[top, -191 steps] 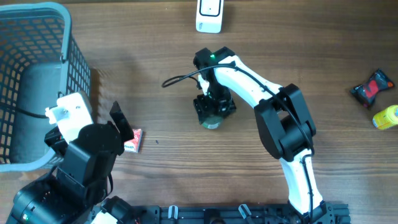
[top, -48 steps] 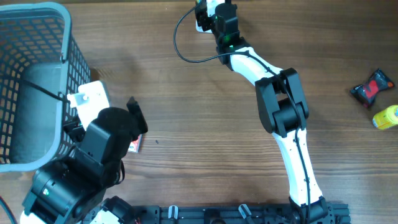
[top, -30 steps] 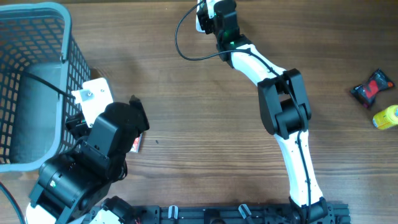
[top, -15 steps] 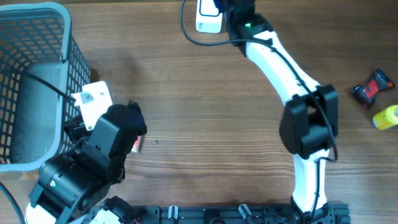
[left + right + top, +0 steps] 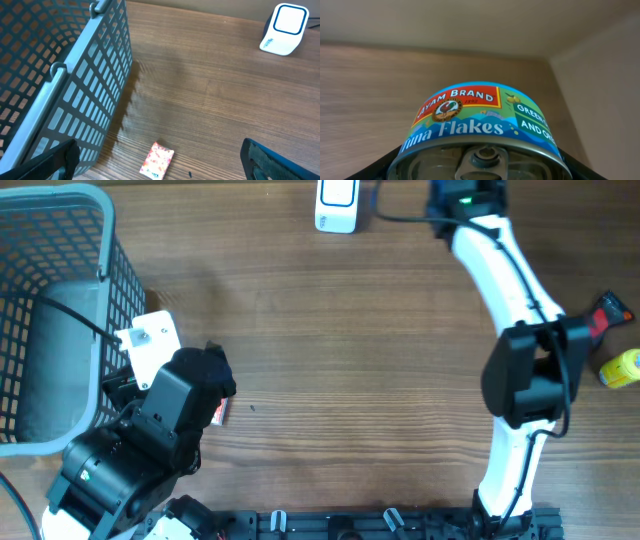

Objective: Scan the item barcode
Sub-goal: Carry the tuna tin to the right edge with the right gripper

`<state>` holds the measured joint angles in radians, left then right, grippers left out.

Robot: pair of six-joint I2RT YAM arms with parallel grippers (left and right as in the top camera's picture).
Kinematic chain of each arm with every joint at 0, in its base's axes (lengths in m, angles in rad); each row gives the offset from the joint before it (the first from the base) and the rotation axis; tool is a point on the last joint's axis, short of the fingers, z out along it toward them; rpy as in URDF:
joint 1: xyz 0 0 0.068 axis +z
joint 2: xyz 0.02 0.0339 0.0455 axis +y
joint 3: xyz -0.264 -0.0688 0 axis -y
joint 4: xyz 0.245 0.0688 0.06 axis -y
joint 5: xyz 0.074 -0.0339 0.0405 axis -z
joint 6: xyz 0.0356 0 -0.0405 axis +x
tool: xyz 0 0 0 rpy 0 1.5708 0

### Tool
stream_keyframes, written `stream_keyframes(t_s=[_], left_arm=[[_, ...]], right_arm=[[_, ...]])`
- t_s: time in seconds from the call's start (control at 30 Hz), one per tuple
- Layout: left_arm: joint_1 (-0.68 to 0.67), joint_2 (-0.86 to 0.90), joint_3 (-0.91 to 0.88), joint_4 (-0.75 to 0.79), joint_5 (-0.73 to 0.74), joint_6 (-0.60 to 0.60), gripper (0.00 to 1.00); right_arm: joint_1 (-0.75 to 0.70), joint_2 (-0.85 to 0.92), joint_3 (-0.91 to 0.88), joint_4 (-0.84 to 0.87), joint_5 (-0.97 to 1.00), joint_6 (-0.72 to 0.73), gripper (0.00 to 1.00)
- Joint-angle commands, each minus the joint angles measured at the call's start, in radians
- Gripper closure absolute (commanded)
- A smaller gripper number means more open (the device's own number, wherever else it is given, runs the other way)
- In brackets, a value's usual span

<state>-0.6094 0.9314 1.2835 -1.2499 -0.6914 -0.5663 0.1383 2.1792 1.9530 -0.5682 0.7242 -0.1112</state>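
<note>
A tuna flakes can (image 5: 480, 122) with a blue, green and red label fills the right wrist view, pull-tab lid toward the camera. My right gripper (image 5: 480, 167) is shut on it, a dark finger at each lower corner. From overhead, that gripper (image 5: 465, 198) is at the table's far edge, to the right of the white barcode scanner (image 5: 337, 205); the can itself is hidden there. My left gripper (image 5: 161, 167) hangs open over a small red packet (image 5: 157, 160) beside the basket. The scanner (image 5: 284, 29) also shows far off in the left wrist view.
A grey mesh basket (image 5: 60, 310) takes up the left side, its wall (image 5: 85, 90) close to my left fingers. A red-and-black packet (image 5: 600, 318) and a yellow item (image 5: 622, 368) lie at the right edge. A black cable (image 5: 400, 218) runs along my right arm.
My right arm has swung from in front of the scanner to the right along the far edge, still holding the can. The left arm has barely moved over the last second.
</note>
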Motion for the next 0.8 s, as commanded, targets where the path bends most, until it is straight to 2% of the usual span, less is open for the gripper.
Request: stream_keyframes(t_s=[0.0, 0.27, 0.33, 0.43, 0.6, 0.77], left_arm=[[0.000, 0.000, -0.006, 0.005, -0.024, -0.015, 0.00], [0.000, 0.000, -0.006, 0.008, -0.020, -0.018, 0.00], [0.000, 0.000, -0.006, 0.016, -0.011, -0.018, 0.00], [0.000, 0.000, -0.006, 0.031, 0.011, -0.018, 0.00], [0.000, 0.000, -0.006, 0.038, 0.025, -0.018, 0.00], [0.000, 0.000, -0.006, 0.048, 0.057, -0.019, 0.00]], right_arm=[[-0.100, -0.087, 0.011, -0.080, -0.060, 0.137, 0.43], [-0.357, -0.095, 0.011, -0.344, -0.337, 0.241, 0.44], [-0.440, -0.095, 0.010, -0.411, -0.482, 0.253, 0.47], [-0.512, -0.095, 0.008, -0.462, -0.613, 0.272, 0.46], [-0.593, -0.094, 0.003, -0.491, -0.707, 0.345, 0.46], [-0.599, -0.090, -0.028, -0.417, -0.763, 0.348, 0.43]])
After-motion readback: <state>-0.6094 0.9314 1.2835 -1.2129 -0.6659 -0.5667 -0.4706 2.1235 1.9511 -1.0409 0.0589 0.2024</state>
